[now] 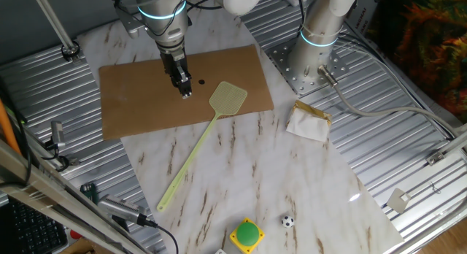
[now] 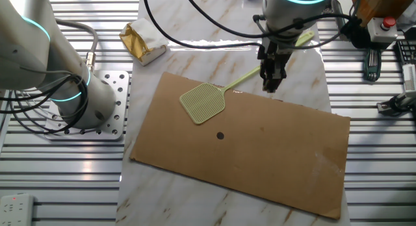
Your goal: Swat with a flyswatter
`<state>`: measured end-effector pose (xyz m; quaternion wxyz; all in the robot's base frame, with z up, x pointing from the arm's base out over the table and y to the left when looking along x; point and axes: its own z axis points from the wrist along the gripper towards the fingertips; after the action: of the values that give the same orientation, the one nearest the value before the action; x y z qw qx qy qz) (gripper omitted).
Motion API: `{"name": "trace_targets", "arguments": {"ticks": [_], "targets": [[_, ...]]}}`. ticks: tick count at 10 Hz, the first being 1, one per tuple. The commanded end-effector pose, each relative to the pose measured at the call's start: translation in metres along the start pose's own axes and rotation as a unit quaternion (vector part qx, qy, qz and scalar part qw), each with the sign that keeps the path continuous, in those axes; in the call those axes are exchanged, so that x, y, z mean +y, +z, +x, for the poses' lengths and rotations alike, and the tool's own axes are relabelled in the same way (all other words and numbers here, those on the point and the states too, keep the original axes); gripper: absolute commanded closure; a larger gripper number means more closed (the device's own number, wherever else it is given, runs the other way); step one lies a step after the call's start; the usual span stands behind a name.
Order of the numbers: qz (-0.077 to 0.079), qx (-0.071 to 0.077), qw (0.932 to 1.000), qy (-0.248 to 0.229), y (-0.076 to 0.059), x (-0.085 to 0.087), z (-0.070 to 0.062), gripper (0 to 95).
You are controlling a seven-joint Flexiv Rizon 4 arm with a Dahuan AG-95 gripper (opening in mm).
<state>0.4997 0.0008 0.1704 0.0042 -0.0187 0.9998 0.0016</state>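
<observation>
The pale yellow-green flyswatter (image 1: 228, 98) lies flat, its mesh head on the edge of a brown cardboard sheet (image 1: 139, 101) and its long handle running down-left over the marble table. In the other fixed view the head (image 2: 203, 102) rests on the cardboard (image 2: 273, 161). A small dark spot (image 1: 202, 83) sits on the cardboard near the head; it also shows in the other fixed view (image 2: 220, 136). My gripper (image 1: 185, 92) hangs over the cardboard just left of the head, fingers close together and empty. In the other fixed view the gripper (image 2: 270, 87) hides part of the handle.
A second arm's base (image 1: 319, 36) stands on a metal plate at the back right. A crumpled white and gold packet (image 1: 309, 121) lies beside it. A green button box (image 1: 248, 234) and a small ball (image 1: 287, 221) sit at the front edge. Cables run around the table.
</observation>
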Motion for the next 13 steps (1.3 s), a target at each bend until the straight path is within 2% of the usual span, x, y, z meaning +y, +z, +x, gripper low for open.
{"name": "trace_targets", "arguments": {"ticks": [1,8,13], "targets": [[0.0,-0.001,1.0,0.001,0.0002,-0.0008,-0.0002,95.0],[0.002,-0.002,1.0,0.001,-0.0032,0.0003,0.0019,95.0],[-0.007,-0.006,1.0,-0.003,-0.0045,0.0007,0.0022,95.0]]}}
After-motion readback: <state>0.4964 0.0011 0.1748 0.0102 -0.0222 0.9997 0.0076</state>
